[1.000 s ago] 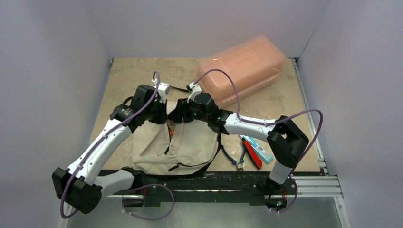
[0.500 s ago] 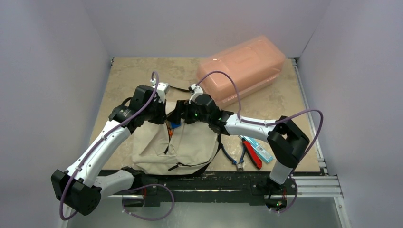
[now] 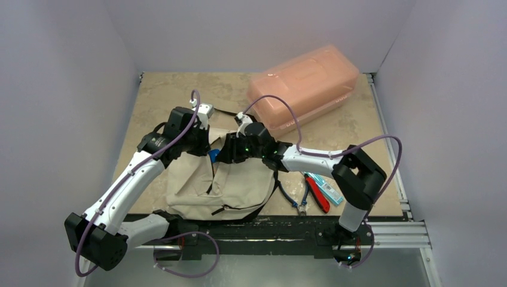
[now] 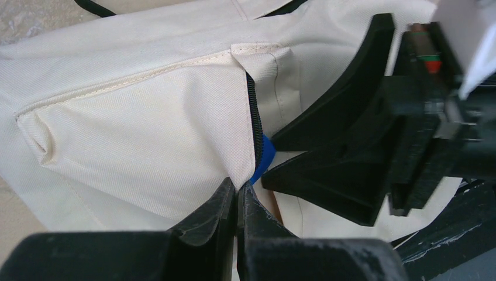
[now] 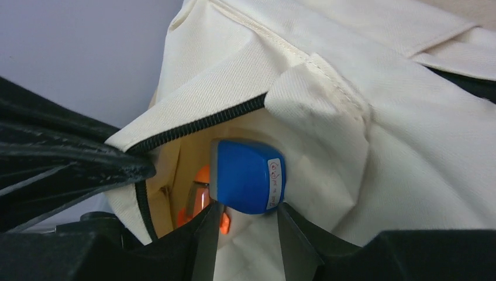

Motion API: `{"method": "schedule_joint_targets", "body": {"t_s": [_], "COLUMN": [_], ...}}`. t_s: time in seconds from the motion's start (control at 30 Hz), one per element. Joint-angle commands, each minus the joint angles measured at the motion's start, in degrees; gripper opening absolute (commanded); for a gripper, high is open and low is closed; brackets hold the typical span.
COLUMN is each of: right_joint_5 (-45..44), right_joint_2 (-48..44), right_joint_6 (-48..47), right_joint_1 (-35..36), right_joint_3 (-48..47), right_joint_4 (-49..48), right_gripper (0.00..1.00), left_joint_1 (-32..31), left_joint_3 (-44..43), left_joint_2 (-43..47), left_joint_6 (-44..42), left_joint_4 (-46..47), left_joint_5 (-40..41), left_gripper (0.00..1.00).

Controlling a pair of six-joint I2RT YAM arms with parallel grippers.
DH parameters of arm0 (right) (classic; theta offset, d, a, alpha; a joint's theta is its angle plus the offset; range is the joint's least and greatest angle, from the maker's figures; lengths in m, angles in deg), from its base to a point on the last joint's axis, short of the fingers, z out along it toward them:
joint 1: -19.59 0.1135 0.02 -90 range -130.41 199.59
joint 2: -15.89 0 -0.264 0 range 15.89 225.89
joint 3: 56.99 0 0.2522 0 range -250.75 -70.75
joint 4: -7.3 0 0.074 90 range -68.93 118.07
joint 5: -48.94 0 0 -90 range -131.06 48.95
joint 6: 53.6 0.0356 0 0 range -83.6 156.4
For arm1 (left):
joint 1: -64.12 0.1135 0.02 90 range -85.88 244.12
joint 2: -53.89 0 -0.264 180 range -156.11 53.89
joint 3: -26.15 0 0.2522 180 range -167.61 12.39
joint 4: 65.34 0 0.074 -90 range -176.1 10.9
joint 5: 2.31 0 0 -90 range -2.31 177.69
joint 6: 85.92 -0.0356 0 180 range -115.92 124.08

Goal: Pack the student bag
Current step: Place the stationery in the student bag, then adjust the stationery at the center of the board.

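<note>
The cream-beige student bag (image 3: 239, 185) lies on the table's near half with its main zip open. My left gripper (image 3: 205, 148) is shut on the bag's fabric edge by the zip (image 4: 238, 187) and holds the opening apart. My right gripper (image 3: 222, 154) is part shut, with its fingertips against a blue block with a white label (image 5: 245, 175) at the mouth of the opening. The blue block also shows in the top view (image 3: 213, 156) and the left wrist view (image 4: 264, 158). An orange item (image 5: 202, 196) lies inside the bag (image 5: 380, 146).
A translucent pink plastic box (image 3: 305, 84) stands at the back right. Red-handled pliers (image 3: 318, 198), a teal packet (image 3: 329, 191) and a blue-handled tool (image 3: 292, 200) lie right of the bag. Walls close in on three sides.
My right gripper has moved down and toward the near side, by the blue block, which now shows at the bag's opening. My left gripper has kept its hold on the zip edge.
</note>
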Motion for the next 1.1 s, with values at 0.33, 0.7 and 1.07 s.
{"method": "schedule_joint_targets", "body": {"t_s": [0.33, 0.7, 1.07], "right_joint_5": [7.3, -17.6, -26.1], "right_joint_2": [-2.1, -29.2, -55.0], "right_joint_6": [-3.7, 1.8, 35.6], "right_joint_1": [-2.4, -13.5, -35.4], "right_joint_3": [-2.8, 11.0, 29.9], "right_joint_4": [0.4, 36.8, 57.6], "right_gripper": [0.45, 0.88, 0.99], "left_joint_1": [0.4, 0.5, 0.5], "left_joint_3": [-0.9, -1.1, -1.3], "left_joint_2": [0.3, 0.2, -0.3], "left_joint_6": [1.0, 0.9, 1.0], "left_joint_4": [3.8, 3.7, 3.6], "left_joint_5": [-1.4, -2.4, -4.1], "left_gripper": [0.0, 0.0, 0.0]}}
